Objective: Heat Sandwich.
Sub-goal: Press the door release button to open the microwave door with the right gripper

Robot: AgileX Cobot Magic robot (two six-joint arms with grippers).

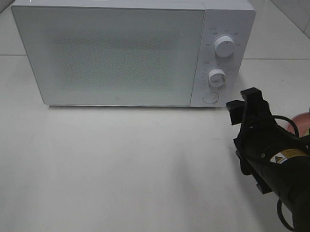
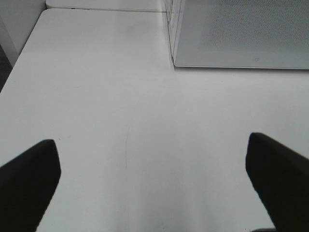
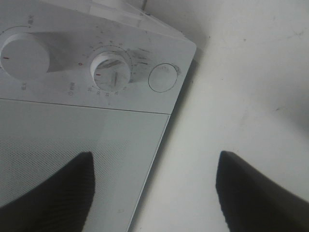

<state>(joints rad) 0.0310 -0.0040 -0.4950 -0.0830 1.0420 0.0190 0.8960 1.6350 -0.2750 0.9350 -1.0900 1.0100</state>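
At far left, the left gripper (image 2: 153, 164) hangs over bare white table (image 1: 117, 170) with its jaws spread wide and nothing between them, facing the near left corner of the microwave (image 1: 122, 23). The oven's door (image 1: 111, 53) is closed flush. To its right sit two dials (image 1: 224, 46), with a round button (image 1: 210, 97) below them (probably the door release). Just beside that button, to its right and a little lower, the right gripper (image 1: 243, 101) points toward the oven's bottom right corner. Its jaws stand apart and hold nothing.

The sandwich is not in view in any of the three pictures. A sliver of pink plate (image 1: 300, 120) shows at the far right edge, behind the right arm. If the sandwich lies there, the arm hides it, and neither the way it points nor its long axis can be told. That spot lies behind and to the right of the right jaws and well apart from the left ones, so the right arm is the nearer. With the door shut, opening it looks like the step in hand.
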